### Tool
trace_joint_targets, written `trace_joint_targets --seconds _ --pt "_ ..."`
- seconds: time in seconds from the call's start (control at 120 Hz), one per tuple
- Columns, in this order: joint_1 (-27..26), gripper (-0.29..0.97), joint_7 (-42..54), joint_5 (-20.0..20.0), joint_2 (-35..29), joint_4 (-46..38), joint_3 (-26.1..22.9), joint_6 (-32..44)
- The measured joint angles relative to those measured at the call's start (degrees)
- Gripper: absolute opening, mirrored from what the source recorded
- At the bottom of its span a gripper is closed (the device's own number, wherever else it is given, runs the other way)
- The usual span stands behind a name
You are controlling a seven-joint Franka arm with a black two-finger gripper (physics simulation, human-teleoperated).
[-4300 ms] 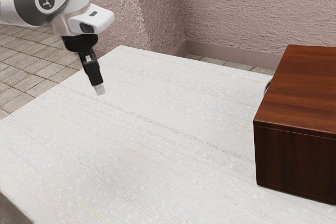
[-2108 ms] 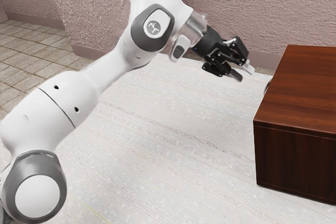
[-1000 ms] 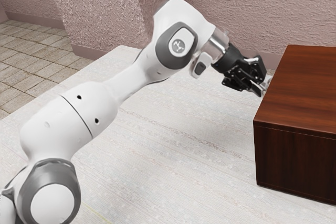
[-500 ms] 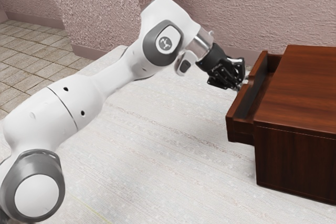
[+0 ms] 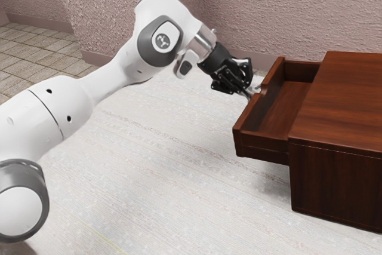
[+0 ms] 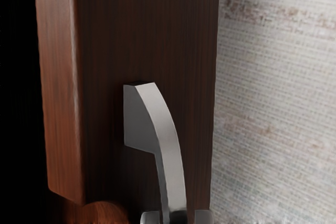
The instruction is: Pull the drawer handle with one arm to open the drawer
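Drawer [image 5: 277,108] is pulled further out of the cabinet [image 5: 346,123] than half a second ago; interior is now exposed; handle [image 6: 155,140] is pinched by the jaws; opening is judged nearly done.

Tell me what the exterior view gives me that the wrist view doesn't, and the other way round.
Exterior view: the arm reaching in, the gripper at the front of the drawer, how far open the drawer stands, and the cabinet it slides from. Wrist view: the handle close up, a curved grey metal bar mounted on the front panel and running toward the hand. Both share the dark wooden drawer and the pale table under it.
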Motion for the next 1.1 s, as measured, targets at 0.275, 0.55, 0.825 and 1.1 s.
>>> trace_joint_targets --seconds 0.275,0.55,0.825,1.1 --pt "2.32 -0.11 -0.3 0.3 -2.3 -2.77 0.42 0.03" --pt "4.45 -0.11 -1.0 2.75 -4.02 -4.76 0.4 0.0" --pt "5.6 -0.11 -1.55 3.13 -4.46 -5.58 0.36 -0.06" --pt "6.46 0.05 -2.29 3.62 -6.48 -6.27 0.26 -0.51"
